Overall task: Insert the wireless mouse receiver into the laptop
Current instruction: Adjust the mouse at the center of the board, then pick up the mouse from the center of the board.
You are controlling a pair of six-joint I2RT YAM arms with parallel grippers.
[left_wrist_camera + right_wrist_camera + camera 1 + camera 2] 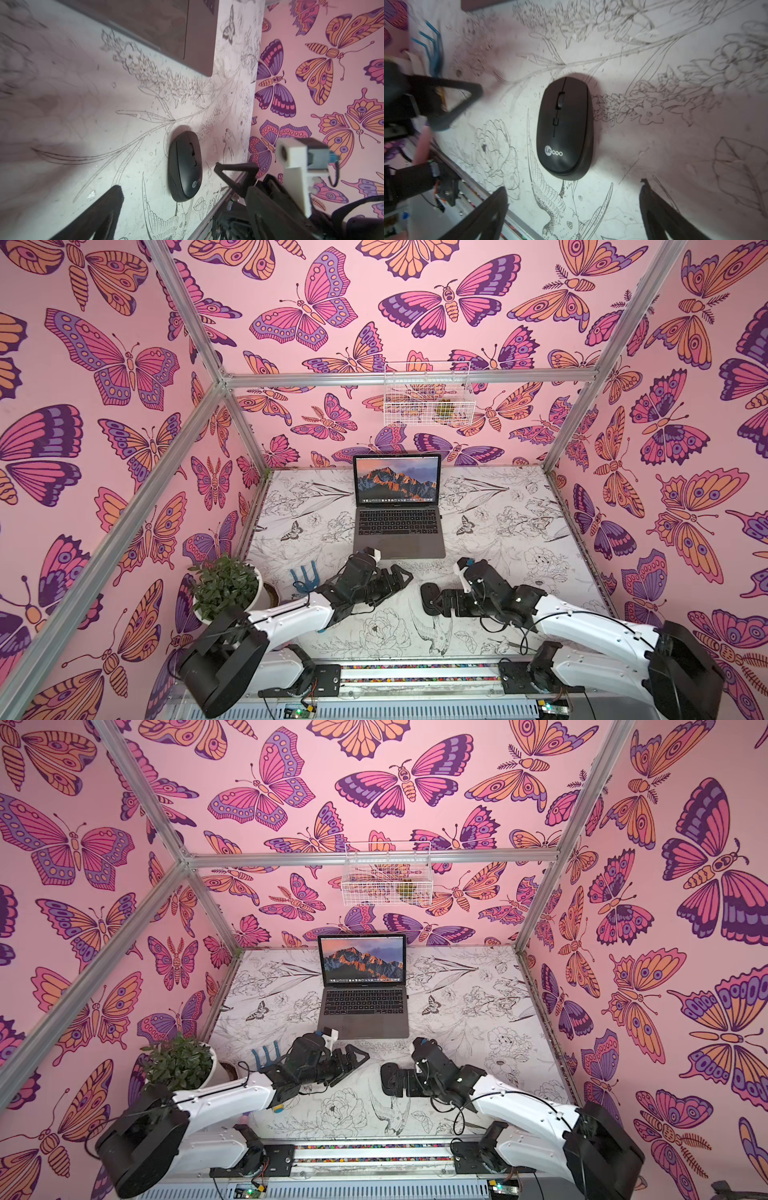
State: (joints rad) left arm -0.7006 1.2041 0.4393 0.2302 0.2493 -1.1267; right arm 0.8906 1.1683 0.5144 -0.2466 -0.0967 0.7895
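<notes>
My left pincer: jaws wide, holding nothing; one finger cut off in wrist view. My right pincer: jaws wide, holding nothing. Black oval mouse: on flower-printed white table, just ahead of right pincer, between both pincers. Slim dark-grey laptop: open, beyond both pincers. Tiny black wireless mouse receiver: I cannot make it out

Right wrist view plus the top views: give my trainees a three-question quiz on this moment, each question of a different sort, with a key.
1. What brand name is printed on the black mouse?
2. True or false: the right gripper is shut on the mouse.
3. What shows on the laptop screen? A: an orange mountain wallpaper. B: a text document. C: nothing, it is dark.

Key
1. Lecoo.
2. False: it is open and holds nothing.
3. A.
</notes>
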